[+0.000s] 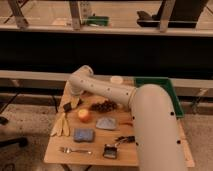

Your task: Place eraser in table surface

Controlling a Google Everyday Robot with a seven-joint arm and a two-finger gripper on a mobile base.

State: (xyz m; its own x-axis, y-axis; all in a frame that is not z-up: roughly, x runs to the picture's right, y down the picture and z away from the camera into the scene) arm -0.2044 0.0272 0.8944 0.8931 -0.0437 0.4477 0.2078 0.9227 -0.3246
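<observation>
**Operator:** Where is my arm?

**Spotter:** Your thick white jointed arm fills the lower right of the frame. It reaches up and left across the light wooden table. A green plastic bin sits at the table's upper right.

**Operator:** What lies on the wood?

**Spotter:** At centre you have a flat blue sponge and a crumpled grey cloth. A dark bunch of grapes lies above them, with a round orange fruit to its lower left. There is a yellow banana-like piece at the left edge and a silver fork near the bottom.

**Operator:** And the gripper?

**Spotter:** Your dark two-finger gripper hangs low over the table's upper left, just above the yellow banana-like piece. I cannot tell whether it is closed on anything.

**Operator:** The eraser?

**Spotter:** There is a small dark block at the gripper's tip. I cannot tell whether it is the eraser or part of the gripper itself.

**Operator:** Which step is this?

**Spotter:** The reach before the grasp, I judge. Next you need the gripper lowered, open, around the eraser. Then close on it and lift straight up, clear of the fruit.
</observation>
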